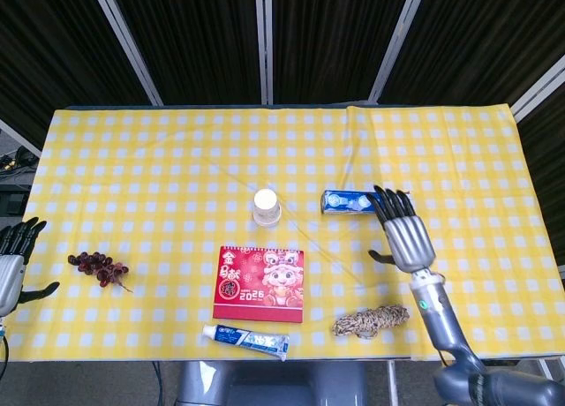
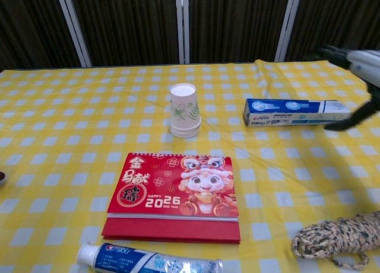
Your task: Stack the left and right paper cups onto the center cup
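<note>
A stack of white paper cups [image 1: 267,207] [image 2: 183,110] with a green leaf print stands upside down near the table's middle, behind the calendar. No hand touches it. My right hand [image 1: 401,229] [image 2: 356,68] hovers far to the right of the stack, past the toothpaste box, fingers spread and holding nothing. My left hand [image 1: 12,258] sits at the far left edge of the head view, off the table's side, fingers apart and empty.
A red 2026 desk calendar [image 2: 173,194] lies in front of the cups. A blue toothpaste box [image 2: 295,112] lies to the right, a toothpaste tube [image 2: 148,260] at the front edge, a rope coil [image 2: 337,237] front right, and grapes [image 1: 98,266] at the left.
</note>
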